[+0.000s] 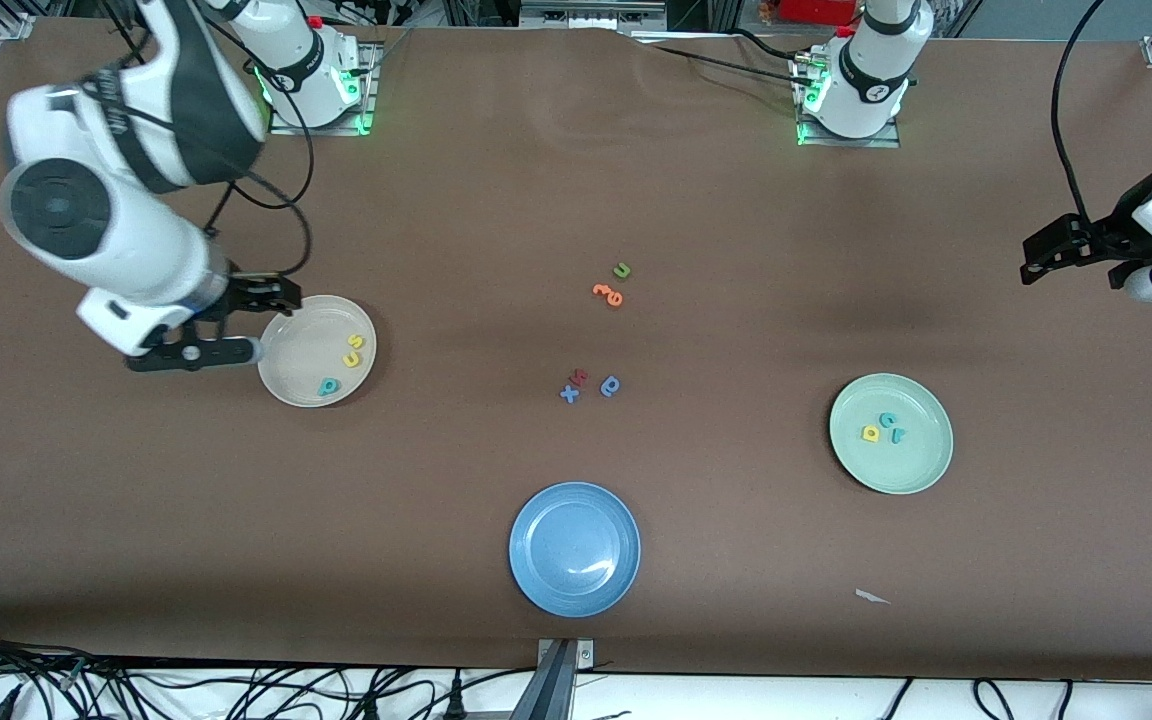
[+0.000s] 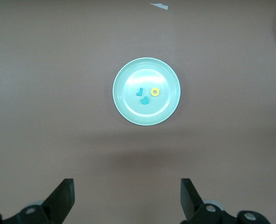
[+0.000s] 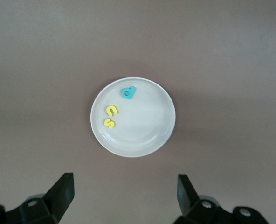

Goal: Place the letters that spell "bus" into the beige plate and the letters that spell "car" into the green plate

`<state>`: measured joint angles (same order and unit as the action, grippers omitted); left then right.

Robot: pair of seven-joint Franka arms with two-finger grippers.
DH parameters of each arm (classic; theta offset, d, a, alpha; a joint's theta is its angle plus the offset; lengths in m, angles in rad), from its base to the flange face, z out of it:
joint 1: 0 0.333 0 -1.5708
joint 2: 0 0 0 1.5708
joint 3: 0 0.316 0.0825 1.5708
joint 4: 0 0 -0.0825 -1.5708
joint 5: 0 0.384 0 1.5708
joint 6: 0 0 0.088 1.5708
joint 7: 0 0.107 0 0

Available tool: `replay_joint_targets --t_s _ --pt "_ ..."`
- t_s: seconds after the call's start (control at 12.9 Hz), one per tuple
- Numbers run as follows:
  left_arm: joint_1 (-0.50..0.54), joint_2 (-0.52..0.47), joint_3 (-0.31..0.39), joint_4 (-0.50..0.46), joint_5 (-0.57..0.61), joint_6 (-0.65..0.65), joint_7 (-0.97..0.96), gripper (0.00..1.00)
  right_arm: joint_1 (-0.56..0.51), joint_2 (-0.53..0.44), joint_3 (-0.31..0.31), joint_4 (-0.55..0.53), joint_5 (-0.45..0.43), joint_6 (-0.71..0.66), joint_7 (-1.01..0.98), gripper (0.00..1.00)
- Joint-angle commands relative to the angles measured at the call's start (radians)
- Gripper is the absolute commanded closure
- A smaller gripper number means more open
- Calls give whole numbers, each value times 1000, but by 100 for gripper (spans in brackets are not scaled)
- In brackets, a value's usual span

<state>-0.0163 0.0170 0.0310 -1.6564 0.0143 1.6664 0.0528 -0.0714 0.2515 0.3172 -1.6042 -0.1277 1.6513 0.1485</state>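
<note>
The beige plate [image 1: 296, 345] [image 3: 147, 128] holds a yellow "u" [image 1: 357, 342] [image 3: 112, 110], a yellow "s" [image 1: 350, 358] [image 3: 109, 122] and a teal "p" [image 1: 328, 385] [image 3: 128, 93]. The green plate [image 1: 921, 455] [image 2: 128, 105] holds a teal "c" [image 1: 887, 420] [image 2: 145, 100], a yellow "a" [image 1: 871, 433] [image 2: 155, 92] and a teal "r" [image 1: 896, 436] [image 2: 139, 91]. My right gripper [image 1: 276, 323] [image 3: 125, 193] hangs open and empty over the beige plate's rim. My left gripper [image 1: 1036, 262] [image 2: 127, 196] hangs open and empty over bare table at the left arm's end.
A blue plate [image 1: 574, 548] sits near the front edge. Mid-table lie a green "u" [image 1: 621, 270], orange letters [image 1: 609, 292], a blue "x" [image 1: 569, 393], a red letter [image 1: 579, 377] and a dark blue round-bowled letter [image 1: 611, 386]. A white scrap [image 1: 871, 597] lies nearer the camera than the green plate.
</note>
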Motion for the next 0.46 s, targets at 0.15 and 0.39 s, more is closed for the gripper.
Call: replay_joint_targets --t_s 0.15,0.39 --pt "1 -22 -2 -13 -13 -10 27 0 125 -55 -269 62 129 -117 -174 2" --pt "1 -20 0 -13 -13 -10 27 0 125 -95 -316 64 135 -123 -239 1"
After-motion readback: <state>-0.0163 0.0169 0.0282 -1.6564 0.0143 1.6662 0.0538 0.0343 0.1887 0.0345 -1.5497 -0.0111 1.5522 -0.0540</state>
